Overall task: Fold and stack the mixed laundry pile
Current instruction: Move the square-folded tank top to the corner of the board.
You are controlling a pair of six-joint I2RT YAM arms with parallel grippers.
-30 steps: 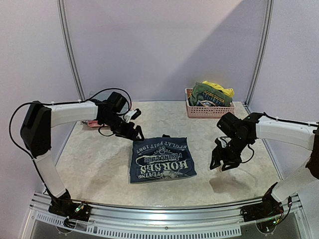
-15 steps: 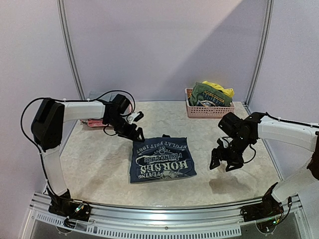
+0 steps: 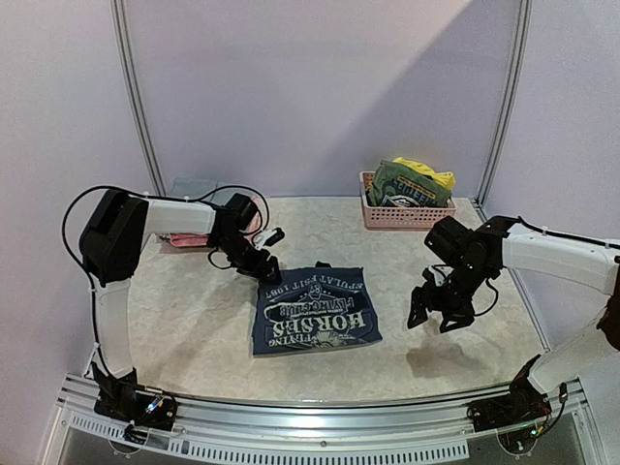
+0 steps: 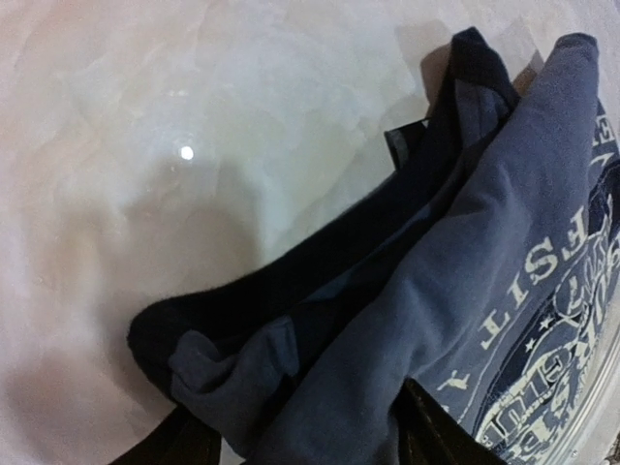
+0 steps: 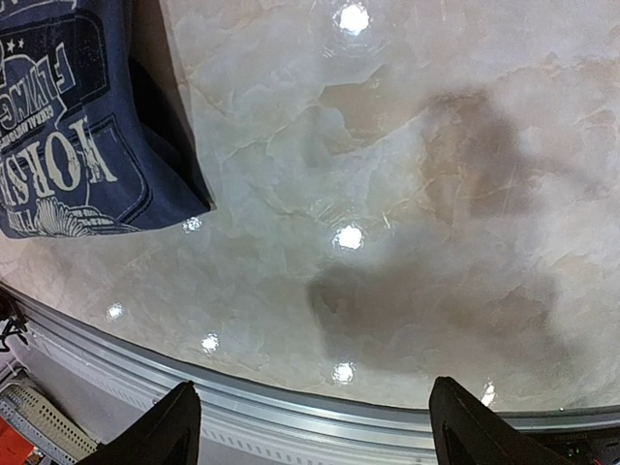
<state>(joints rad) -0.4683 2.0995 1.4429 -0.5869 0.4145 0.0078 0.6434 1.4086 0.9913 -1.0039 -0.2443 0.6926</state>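
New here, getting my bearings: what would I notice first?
A navy top with white lettering lies flat at centre, its far-left corner bunched inside the open left hand. A pink basket at the far right holds green and yellow garments; the right hand hangs open over bare table.

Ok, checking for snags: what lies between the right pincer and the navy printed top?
Bare marbled tabletop only, from right pincer to navy printed top; top external view shows it.
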